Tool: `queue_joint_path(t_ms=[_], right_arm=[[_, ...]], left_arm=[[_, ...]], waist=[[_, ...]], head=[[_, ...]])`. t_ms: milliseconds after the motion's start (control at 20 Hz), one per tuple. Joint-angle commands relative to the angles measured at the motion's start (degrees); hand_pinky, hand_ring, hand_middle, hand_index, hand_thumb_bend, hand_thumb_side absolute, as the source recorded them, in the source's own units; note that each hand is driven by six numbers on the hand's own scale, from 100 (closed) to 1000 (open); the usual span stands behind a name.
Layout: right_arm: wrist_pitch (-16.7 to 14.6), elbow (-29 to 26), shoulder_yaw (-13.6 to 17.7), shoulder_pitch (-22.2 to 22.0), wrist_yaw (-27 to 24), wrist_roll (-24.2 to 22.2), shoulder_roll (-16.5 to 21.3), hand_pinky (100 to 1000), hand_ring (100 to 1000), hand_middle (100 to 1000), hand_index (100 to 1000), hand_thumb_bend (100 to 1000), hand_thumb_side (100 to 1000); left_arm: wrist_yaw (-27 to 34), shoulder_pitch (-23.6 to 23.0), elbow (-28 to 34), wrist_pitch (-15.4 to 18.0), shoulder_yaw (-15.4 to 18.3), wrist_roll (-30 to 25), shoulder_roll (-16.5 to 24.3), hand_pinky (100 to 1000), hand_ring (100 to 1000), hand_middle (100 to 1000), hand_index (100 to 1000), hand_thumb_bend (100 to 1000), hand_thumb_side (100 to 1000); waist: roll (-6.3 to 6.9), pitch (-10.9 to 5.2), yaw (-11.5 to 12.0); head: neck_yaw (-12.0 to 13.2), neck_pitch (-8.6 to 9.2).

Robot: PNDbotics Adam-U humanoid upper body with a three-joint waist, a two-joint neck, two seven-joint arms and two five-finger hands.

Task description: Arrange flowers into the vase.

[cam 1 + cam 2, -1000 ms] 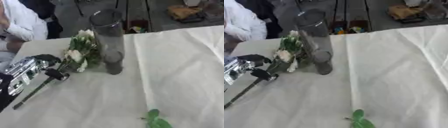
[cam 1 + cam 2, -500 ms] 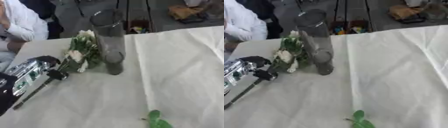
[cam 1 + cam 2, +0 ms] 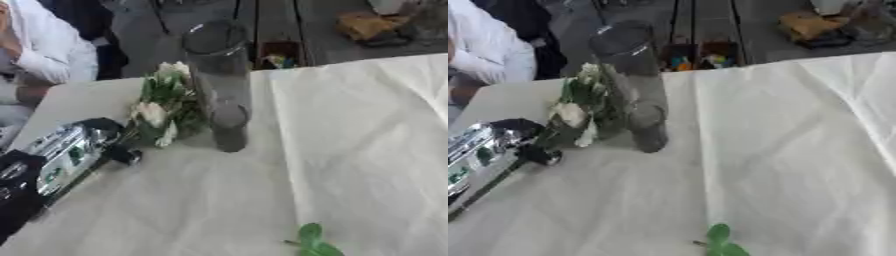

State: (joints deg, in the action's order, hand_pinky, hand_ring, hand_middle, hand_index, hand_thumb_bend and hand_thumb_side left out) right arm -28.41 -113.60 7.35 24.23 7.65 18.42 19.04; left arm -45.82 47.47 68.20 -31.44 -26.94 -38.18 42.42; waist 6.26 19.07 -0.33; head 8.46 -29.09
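A tall smoky glass vase (image 3: 219,85) stands upright on the white tablecloth (image 3: 367,150), left of centre. Just left of it, touching its base, lies a bunch of white flowers (image 3: 162,112) with green leaves, heads pointing to the far edge. My left hand (image 3: 74,147), black and silver, comes in from the left edge with fingers and thumb curled round the flowers' stem. The dark stem (image 3: 487,187) runs down-left out of the hand. My right hand shows in no view.
A loose green leaf sprig (image 3: 311,242) lies near the front edge. The table's far edge runs just behind the vase. A person in white (image 3: 44,50) sits at the far left corner. Boxes and clutter (image 3: 376,22) stand on the floor beyond.
The whole picture has shifted down slightly, so the camera moved. My left hand keeps hold of the stem beside the vase, with hardly any move of its own.
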Motion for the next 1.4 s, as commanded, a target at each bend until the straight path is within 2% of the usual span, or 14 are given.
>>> queue_joint_path(t_ms=[50, 200, 400, 750, 900, 1150, 1350, 1400], right_arm=[[-0.02, -0.99, -0.01, 0.74, -0.34, -0.29, 0.63, 654, 737, 509, 766, 100, 987], [-0.03, -0.99, -0.07, 0.8, -0.4, -0.42, 0.64, 654, 737, 509, 767, 100, 988], [-0.05, -0.99, -0.07, 0.87, -0.46, -0.49, 0.66, 656, 738, 508, 767, 100, 989], [0.01, -0.99, -0.18, 0.91, -0.55, -0.8, 0.64, 659, 739, 506, 767, 100, 991], [0.01, -0.99, -0.16, 0.93, -0.57, -0.88, 0.65, 659, 739, 506, 768, 100, 991], [0.04, -0.99, -0.14, 0.86, -0.56, -1.02, 0.66, 663, 741, 504, 768, 100, 991], [0.07, -0.99, -0.19, 0.86, -0.6, -1.17, 0.61, 665, 742, 503, 768, 100, 992], [0.07, -0.99, -0.21, 0.86, -0.62, -1.22, 0.61, 665, 742, 503, 768, 100, 992]], left_arm=[[-0.71, 1.19, -0.37, -2.75, 1.1, -2.58, 1.28, 857, 864, 883, 938, 289, 647], [-1.58, 1.22, -0.93, -2.86, 1.38, -1.81, 1.07, 795, 829, 857, 911, 190, 628], [-2.38, 1.22, -1.49, -2.98, 1.58, -0.58, 0.73, 729, 790, 822, 878, 132, 595], [-2.53, 1.37, -2.51, -2.89, 1.77, 0.14, 0.07, 723, 802, 829, 870, 123, 603], [-2.44, 1.42, -3.38, -2.78, 2.03, 0.16, -0.33, 744, 825, 856, 895, 155, 606], [-2.27, 1.4, -4.47, -2.44, 2.46, 0.53, -0.84, 718, 802, 834, 879, 157, 592], [-2.68, 1.41, -4.8, -2.5, 2.55, 1.72, -0.99, 612, 707, 746, 800, 134, 542], [-2.93, 1.44, -4.84, -2.56, 2.54, 2.04, -1.0, 538, 627, 672, 754, 134, 522]], waist=[[-0.02, -0.91, 0.01], [0.03, -0.82, -0.1], [0.03, -0.71, -0.29], [0.15, -0.47, -0.51], [0.17, -0.32, -0.7], [0.24, 0.01, -0.82], [0.25, 0.08, -0.81], [0.26, 0.08, -0.82]], head=[[0.27, 0.74], [0.45, 0.79], [0.77, 0.97], [1.16, 1.24], [1.28, 1.43], [1.41, 1.63], [1.42, 1.62], [1.42, 1.64]])
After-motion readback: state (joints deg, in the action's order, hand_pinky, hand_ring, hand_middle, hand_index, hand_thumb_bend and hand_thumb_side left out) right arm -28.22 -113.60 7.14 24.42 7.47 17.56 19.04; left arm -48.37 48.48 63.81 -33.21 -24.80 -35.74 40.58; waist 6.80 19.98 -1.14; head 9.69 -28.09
